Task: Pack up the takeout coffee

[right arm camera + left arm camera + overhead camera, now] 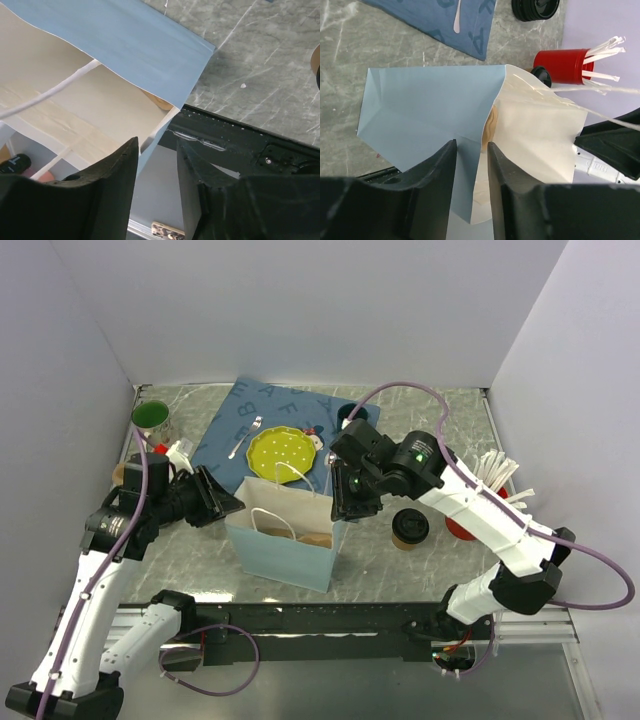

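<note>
Tabletop [200, 558]: one, grey marble, filling the overhead frame.
Arms: two, the left arm [95, 570] at lower left and the right arm [480, 512] at right, both reaching in to the bag.
Cloth [235, 415]: one, blue and lettered, upper centre.
Bag [290, 555]: one, pale blue paper with white handles, standing open at centre.
Left jaws: spread, astride the bag's left rim, with a gap showing beside the paper and no pinch on it.
Right jaws: spread, astride the bag's right corner edge, also clamping nothing.
Plate [280, 452]: one, yellow and dotted, on the cloth just behind the bag.
Red cup [562, 65]: one, right of centre, holding white stirrers too bunched to count.
Coffee [410, 527]: one, upright on the tabletop right of the bag, under the right arm and near the red cup, held by neither arm.
Coffee, handling: probably light, though top-heavy and liable to spill if filled. The thin kraft wall looks likely to dent under a hard squeeze. The black lid looks smooth and could slip or pop off.
Coffee, hold: best taken around the paper body just below the lid, gently, and kept upright.
Mug [150, 417]: one, green, upper left.
Fork [243, 438]: one, lying on the cloth left of the plate.
</note>
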{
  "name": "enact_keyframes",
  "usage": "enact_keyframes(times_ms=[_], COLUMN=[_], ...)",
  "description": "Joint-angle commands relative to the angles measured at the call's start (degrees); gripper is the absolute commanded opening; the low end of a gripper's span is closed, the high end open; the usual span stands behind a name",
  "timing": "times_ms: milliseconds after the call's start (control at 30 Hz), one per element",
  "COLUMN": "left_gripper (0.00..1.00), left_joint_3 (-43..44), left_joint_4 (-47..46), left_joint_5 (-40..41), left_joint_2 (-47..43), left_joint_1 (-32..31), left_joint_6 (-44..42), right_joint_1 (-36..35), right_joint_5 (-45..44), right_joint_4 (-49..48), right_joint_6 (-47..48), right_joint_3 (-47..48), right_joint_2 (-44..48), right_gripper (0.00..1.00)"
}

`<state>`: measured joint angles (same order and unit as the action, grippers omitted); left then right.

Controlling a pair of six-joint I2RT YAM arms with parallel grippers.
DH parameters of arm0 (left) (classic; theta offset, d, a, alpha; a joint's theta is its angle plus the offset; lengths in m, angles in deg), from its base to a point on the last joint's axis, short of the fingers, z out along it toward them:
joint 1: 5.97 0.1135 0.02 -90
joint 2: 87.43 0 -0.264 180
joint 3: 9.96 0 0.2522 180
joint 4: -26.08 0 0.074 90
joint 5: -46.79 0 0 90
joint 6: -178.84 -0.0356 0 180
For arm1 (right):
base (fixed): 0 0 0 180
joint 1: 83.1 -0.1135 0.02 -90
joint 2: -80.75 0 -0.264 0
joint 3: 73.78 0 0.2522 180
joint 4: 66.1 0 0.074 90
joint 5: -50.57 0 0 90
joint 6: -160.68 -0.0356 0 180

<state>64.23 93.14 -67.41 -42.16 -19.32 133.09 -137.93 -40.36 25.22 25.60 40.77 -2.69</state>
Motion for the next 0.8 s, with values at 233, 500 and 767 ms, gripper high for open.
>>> enact_keyframes(times_ms=[233,500,767], left_gripper=[0.60,0.69,0.66], left_joint_3=[1.9,11.5,13.9], left_joint_4=[1.8,11.1,13.9], left_joint_5=[-1.1,6.4,7.9], left_joint_2=[-0.5,4.7,7.5], left_joint_1=[-0.2,-0.2,-0.3], left_joint_6=[3.6,-3.1,-5.1], right_joint_1=[3.7,2.8,3.3], right_joint_5=[-6.7,-5.3,-7.6], right_joint_4=[12.4,7.9,11.2], right_joint_6=[10.4,9.2,11.0], right_joint_3=[9.8,-3.1,8.4], right_joint_2=[-3.3,2.7,-1.9], right_gripper=[0.00,0.00,0.25])
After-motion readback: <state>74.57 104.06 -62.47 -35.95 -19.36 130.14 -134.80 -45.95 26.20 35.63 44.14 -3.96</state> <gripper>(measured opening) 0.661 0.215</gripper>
